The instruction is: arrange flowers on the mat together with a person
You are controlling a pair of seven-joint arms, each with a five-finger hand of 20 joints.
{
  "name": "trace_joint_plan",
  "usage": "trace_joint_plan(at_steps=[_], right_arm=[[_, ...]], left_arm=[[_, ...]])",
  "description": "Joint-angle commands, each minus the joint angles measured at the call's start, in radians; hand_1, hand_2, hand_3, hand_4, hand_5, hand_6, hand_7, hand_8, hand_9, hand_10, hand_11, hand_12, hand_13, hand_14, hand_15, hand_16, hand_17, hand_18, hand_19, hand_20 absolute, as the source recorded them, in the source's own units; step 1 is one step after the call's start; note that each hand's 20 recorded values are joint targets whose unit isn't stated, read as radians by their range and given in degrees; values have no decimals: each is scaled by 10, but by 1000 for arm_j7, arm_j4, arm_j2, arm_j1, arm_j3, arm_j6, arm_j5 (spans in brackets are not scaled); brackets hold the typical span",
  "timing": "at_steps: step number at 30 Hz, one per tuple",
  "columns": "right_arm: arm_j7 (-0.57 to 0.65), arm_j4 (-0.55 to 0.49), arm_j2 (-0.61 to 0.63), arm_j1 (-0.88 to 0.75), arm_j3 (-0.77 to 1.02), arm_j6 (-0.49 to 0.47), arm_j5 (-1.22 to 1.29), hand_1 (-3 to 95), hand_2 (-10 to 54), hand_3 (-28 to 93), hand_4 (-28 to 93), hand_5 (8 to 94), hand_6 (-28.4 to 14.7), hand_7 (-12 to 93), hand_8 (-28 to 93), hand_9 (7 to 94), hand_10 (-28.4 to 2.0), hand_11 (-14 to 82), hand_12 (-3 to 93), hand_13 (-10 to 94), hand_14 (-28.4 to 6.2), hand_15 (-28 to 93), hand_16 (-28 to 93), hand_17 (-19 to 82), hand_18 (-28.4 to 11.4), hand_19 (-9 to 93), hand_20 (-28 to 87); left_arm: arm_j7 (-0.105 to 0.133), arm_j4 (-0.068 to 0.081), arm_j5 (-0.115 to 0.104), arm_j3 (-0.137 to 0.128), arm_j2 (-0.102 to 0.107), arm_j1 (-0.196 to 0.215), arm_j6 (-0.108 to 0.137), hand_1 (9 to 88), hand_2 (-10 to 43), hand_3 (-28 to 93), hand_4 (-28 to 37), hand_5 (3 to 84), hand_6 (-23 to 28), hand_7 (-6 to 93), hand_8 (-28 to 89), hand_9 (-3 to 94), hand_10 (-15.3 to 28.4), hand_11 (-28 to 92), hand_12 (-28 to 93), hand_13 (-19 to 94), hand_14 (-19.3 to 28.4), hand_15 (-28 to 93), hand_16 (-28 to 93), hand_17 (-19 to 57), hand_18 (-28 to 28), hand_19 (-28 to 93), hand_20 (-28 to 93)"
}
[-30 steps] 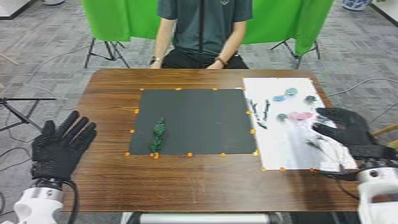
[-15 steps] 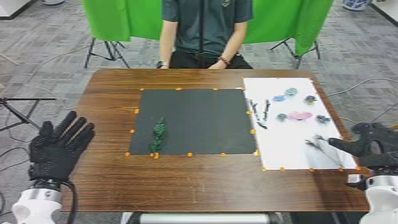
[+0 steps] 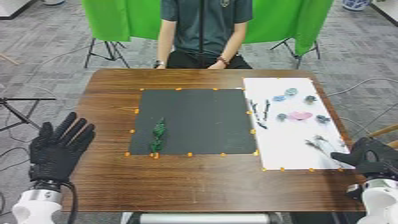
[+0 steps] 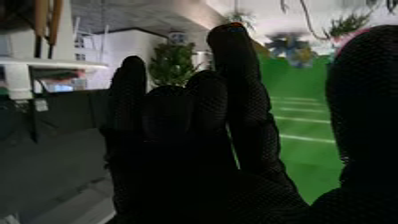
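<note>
your right hand at the near right corner of the white sheet, fingers partly curled, thumb apart, thin stems just beyond it, green sprig on the dark mat, nearer your left hand, its fingers spread

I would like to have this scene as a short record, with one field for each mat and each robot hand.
dark mat: one green sprig, lying in its near left part
white mat: pink flower, light blue flower, dark twigs by its left edge, other small pieces
left robot hand: open, left of the dark mat
right robot hand: partly closed, holding nothing, by the white mat's near right corner
</note>
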Motion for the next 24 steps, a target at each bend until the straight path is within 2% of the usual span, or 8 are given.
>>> trace_joint_plan(at_steps=[1, 9, 11, 14, 22, 24], right_arm=[[-8, 24, -8, -1, -18, -55, -22, 367, -95, 661, -282, 691, -26, 282, -152, 526, -177, 687, 474, 503, -189, 918, 392, 249, -218, 763, 335], [-17, 47, -2, 38, -74, -9, 20, 389, -95, 698, -281, 699, -18, 297, -154, 538, -171, 685, 466, 505, -184, 914, 389, 252, -216, 759, 334], [8, 54, 2, 59, -102, 39, 52, 460, -95, 664, -276, 722, -26, 324, -27, 568, -162, 679, 452, 517, -172, 903, 384, 260, -211, 755, 332], [23, 58, -1, 73, -121, 63, 66, 527, -95, 644, -253, 767, -25, 361, 12, 616, -149, 652, 475, 543, -164, 887, 393, 270, -208, 755, 329], [15, 57, -8, 93, -143, 93, 113, 523, -95, 709, -235, 771, -36, 390, 77, 646, -155, 600, 528, 558, -163, 882, 397, 274, -208, 755, 328], [6, 65, -5, 99, -159, 144, 110, 509, -95, 734, -206, 761, -41, 423, 113, 652, -159, 581, 543, 560, -165, 882, 394, 274, -209, 755, 329]], left_arm=[[-15, -5, 2, 7, -3, 7, 9, 245, 107, 687, -283, 409, 67, 67, -93, 369, 130, 126, 51, 256, 156, 241, -70, -42, 115, 280, 68], [-27, 4, -1, 15, -3, -7, 9, 246, 107, 688, -283, 410, 67, 68, -93, 369, 130, 127, 51, 256, 156, 243, -70, -43, 115, 281, 68], [-25, 8, -5, 21, -2, -13, 3, 246, 107, 690, -283, 409, 67, 68, -93, 370, 131, 127, 51, 256, 156, 243, -70, -43, 115, 282, 68], [-31, 9, -2, 23, 1, -15, 2, 249, 107, 688, -283, 409, 67, 68, -93, 369, 131, 127, 51, 257, 156, 245, -70, -43, 116, 283, 69], [-33, 9, -3, 21, -2, -16, 4, 253, 107, 689, -283, 410, 68, 68, -93, 369, 132, 127, 51, 257, 157, 249, -70, -44, 116, 284, 69], [-31, 8, -4, 23, -3, -14, 4, 252, 107, 689, -283, 410, 68, 68, -93, 368, 132, 127, 52, 257, 157, 249, -71, -44, 116, 285, 69]])
